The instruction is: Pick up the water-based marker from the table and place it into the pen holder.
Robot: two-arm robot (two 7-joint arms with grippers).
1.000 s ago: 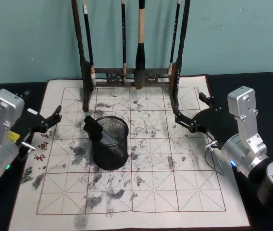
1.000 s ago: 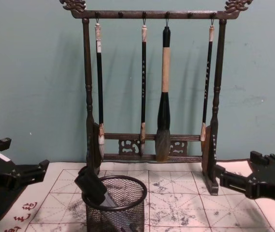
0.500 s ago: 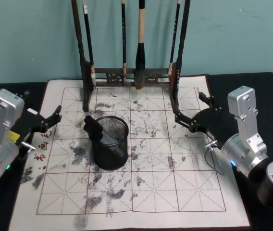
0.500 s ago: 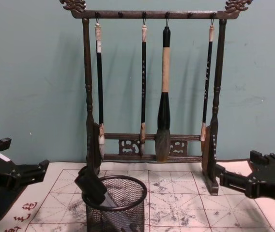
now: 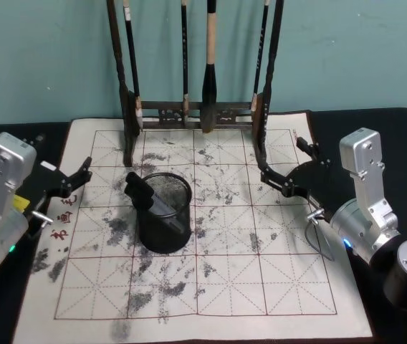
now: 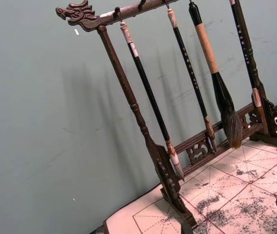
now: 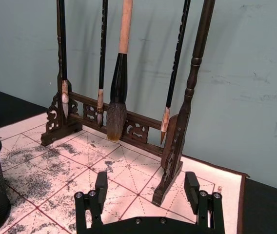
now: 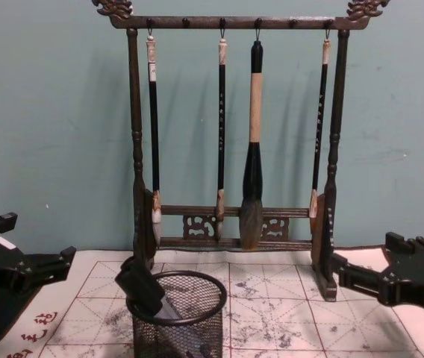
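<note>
Your water-based marker (image 5: 148, 199) is already in the pen holder (image 5: 163, 213), leaning against its left rim with the black cap sticking out above; holder sits left of centre on the ink-stained grid mat (image 5: 261, 287), in front of the wooden brush rack (image 8: 231, 134) with 4 hanging brushes; your left gripper (image 5: 74, 180) hovers at the mat's left edge, fingers spread, holding nothing; your right gripper (image 5: 284, 174) hovers at the mat's right side beside the rack's right post, fingers apart, nothing between them.
</note>
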